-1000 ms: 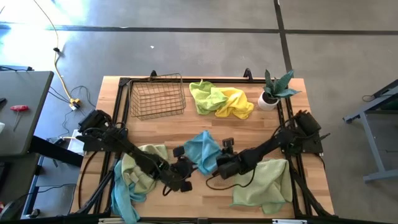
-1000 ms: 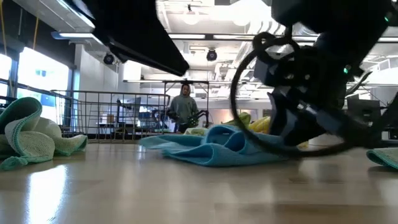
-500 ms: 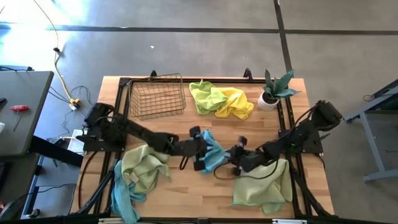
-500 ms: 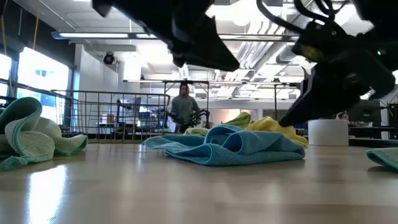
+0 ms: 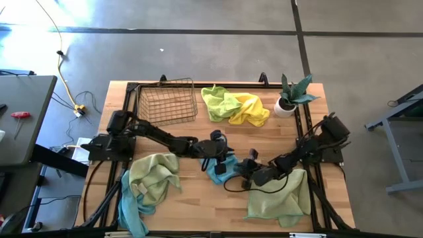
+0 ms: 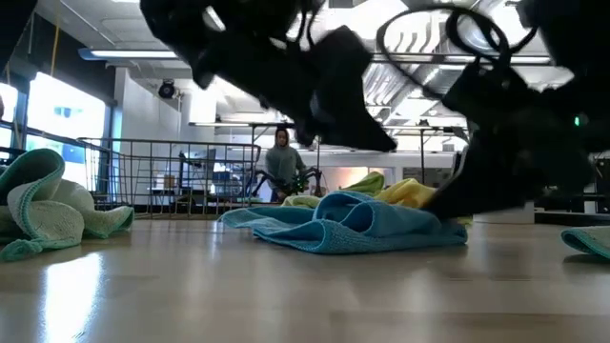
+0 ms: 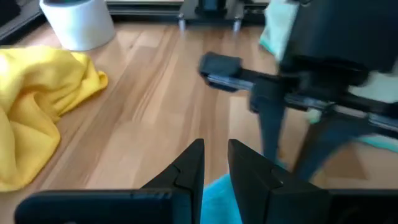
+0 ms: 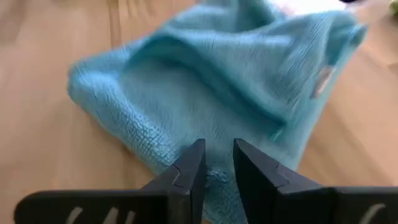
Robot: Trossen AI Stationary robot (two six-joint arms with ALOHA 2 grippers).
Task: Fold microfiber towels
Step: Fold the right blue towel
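The left claw point(image 5: 218, 147), fingers drawn narrow and gripping nothing, is now hovering just past the far edge of the blue towel point(image 5: 221, 166), having swung in from the near surface. The right claw point(image 5: 246, 168), also narrow and closing, is pressing its tips into the towel's right edge point(image 8: 211, 106), probably starting a pinch.

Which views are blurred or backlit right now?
Low view: both arms are dark, smeared silhouettes against bright ceiling lights and windows, while the blue towel stays sharp. Left wrist view: the right arm beyond is motion-blurred; the yellow towel is soft. Right wrist view: the towel's far edge blurs. High view: evenly lit, with glare at top left on the floor.
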